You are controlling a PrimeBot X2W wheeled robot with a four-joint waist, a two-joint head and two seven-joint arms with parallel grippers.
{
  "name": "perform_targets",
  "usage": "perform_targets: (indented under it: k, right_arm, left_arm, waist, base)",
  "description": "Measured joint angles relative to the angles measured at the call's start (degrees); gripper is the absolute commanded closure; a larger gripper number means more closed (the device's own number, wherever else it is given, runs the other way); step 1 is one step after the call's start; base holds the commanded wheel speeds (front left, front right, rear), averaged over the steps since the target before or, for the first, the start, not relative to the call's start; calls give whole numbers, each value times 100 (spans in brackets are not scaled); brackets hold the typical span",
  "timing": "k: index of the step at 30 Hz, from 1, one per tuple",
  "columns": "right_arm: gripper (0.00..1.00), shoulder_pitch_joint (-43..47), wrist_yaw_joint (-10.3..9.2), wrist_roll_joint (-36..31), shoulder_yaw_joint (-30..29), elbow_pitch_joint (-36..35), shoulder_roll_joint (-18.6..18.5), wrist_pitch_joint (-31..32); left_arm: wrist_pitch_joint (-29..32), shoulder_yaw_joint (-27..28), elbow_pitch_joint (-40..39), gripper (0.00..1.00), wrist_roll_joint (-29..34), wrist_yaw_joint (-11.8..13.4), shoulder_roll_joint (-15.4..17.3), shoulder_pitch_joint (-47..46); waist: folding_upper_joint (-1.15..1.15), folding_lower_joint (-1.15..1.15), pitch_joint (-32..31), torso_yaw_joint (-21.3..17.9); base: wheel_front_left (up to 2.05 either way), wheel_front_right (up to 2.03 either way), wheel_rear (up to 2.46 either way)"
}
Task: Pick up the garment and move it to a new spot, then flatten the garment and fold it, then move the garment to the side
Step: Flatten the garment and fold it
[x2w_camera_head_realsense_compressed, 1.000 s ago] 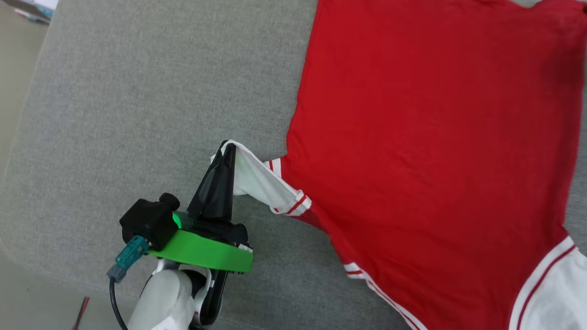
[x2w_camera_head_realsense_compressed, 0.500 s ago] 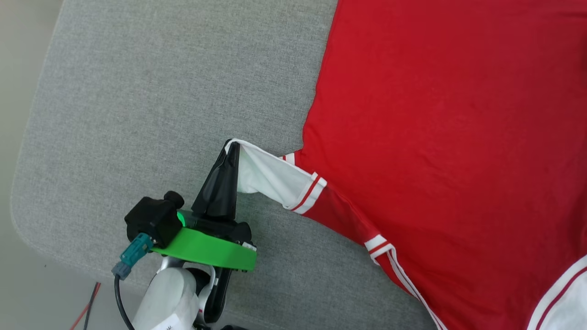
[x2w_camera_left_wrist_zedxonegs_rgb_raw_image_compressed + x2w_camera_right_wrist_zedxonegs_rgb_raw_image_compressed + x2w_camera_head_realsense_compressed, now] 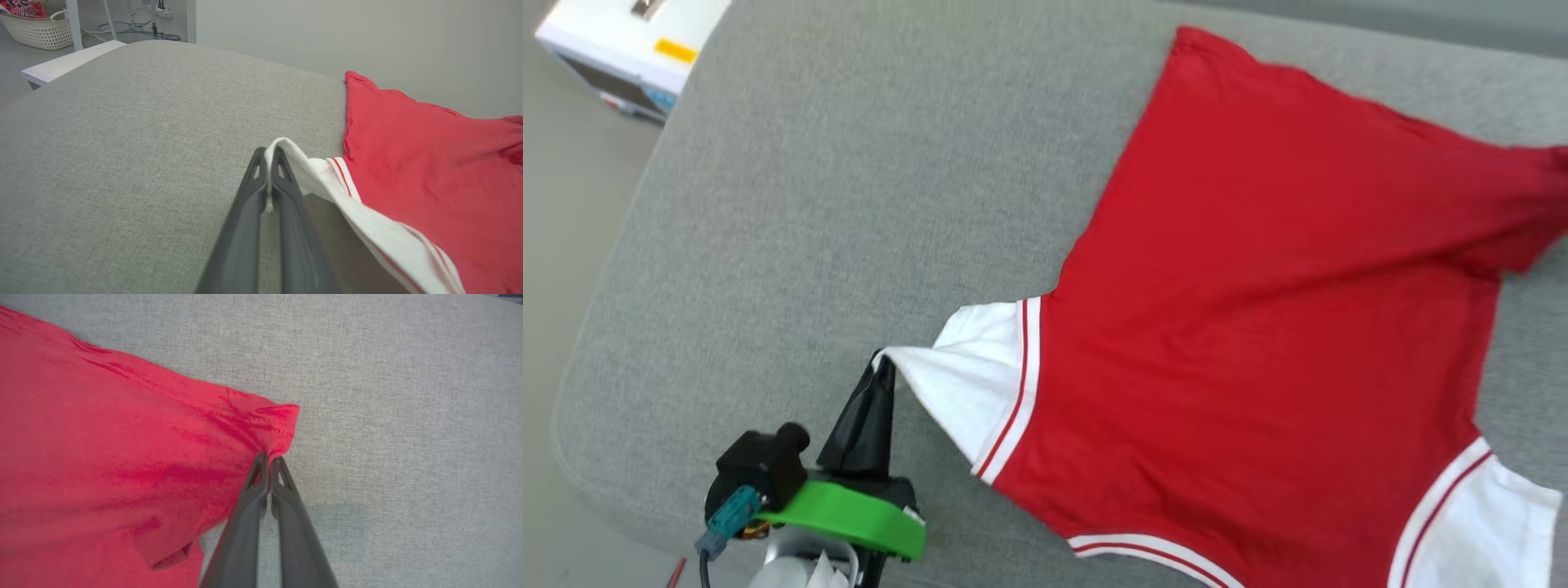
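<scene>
Head view: found the garment (image 3: 1258, 327) spread plain red face up across the right part of the grey cushion (image 3: 849, 204), with one hem corner close to the far edge and a white sleeve (image 3: 968, 384) drawn out toward the near-left corner. Found the left gripper (image 3: 880, 363) near that corner, fingers pressed together on the sleeve's tip. Noted a white box (image 3: 621, 41) beyond the cushion's left edge. Left wrist view: confirmed the left gripper (image 3: 267, 153) clamped with no gap between the tips, white sleeve cloth looped over them and raised off the grey cushion (image 3: 122, 143). Noted a woven basket (image 3: 36, 30) beyond the far-left corner. Right wrist view: found the right gripper (image 3: 269, 459) closed on a red hem corner of the garment (image 3: 102, 457), creases running out from the pinch, bare grey cushion (image 3: 408, 416) at that view's right.
</scene>
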Motion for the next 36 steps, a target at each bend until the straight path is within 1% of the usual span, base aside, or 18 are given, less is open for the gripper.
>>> perform_targets:
  k: [3,7,11,14,17,21,25,27,28,29,30,31,35,36]
  right_arm:
    - [100,510,0,343,98,-397,-168,133]
    - [100,1491,0,736,41,-1187,-310,336]
    - [100,2619,0,1018,-363,-2189,-291,533]
    - [100,3580,0,1076,-787,-2953,-149,604]
    - [100,4530,0,1115,-1255,-3722,242,631]
    - [100,5680,0,1082,-1803,-4423,1009,612]
    - [100,6470,0,1043,-2140,-4681,1827,408]
    - [100,6685,0,1109,-2252,-4685,2106,159]
    - [100,6779,0,1109,-2303,-4681,2193,-86]
    - [82,6835,0,1161,-2327,-4644,2236,-260]
    - [60,6887,0,1212,-2325,-4609,2250,-407]
    - [0,6914,0,1248,-2351,-4586,2281,-720]
    - [0,6889,0,1396,-2432,-4481,2309,-2232]
    - [0,6858,0,1527,-2431,-4418,2302,-2498]
  left_arm:
    - [0,94,16,100,-3,8,68,202]
    - [18,190,-25,100,-34,83,182,474]
    - [111,327,-69,100,-129,191,243,669]
    - [193,363,-81,100,-211,241,272,788]
    - [311,399,-82,100,-250,280,311,902]
    - [425,467,-91,100,-292,312,390,974]
    - [541,491,-98,100,-311,354,433,997]
    - [571,488,-96,100,-312,354,445,998]
    - [584,487,-91,100,-314,354,450,999]
    - [592,487,-89,100,-324,356,456,999]
    - [598,488,-87,100,-344,359,461,1000]
    - [605,488,-83,100,-359,360,468,1003]
    - [616,468,-70,100,-369,360,476,1009]
    - [621,460,-68,100,-369,360,477,1009]
  waist:
    - [0,0,-299,-123]
    - [0,0,-636,-360]
    - [0,0,-869,-671]
    - [0,-1,-1029,-891]
    - [0,0,-1173,-1102]
    - [0,0,-1320,-1355]
    - [0,0,-1418,-1558]
    - [0,-1,-1450,-1623]
    - [0,0,-1463,-1648]
    - [0,-1,-1472,-1670]
    - [0,-1,-1476,-1683]
    - [0,0,-1480,-1696]
    - [0,0,-1477,-1687]
    - [0,0,-1476,-1680]
  base:
    - [0,0,0]
    - [0,0,0]
    - [0,0,0]
    - [0,0,0]
    - [0,0,0]
    - [0,0,0]
    - [0,0,0]
    - [0,0,0]
    - [0,0,0]
    - [0,0,0]
    - [0,0,0]
    - [0,0,0]
    - [0,0,0]
    - [0,0,0]
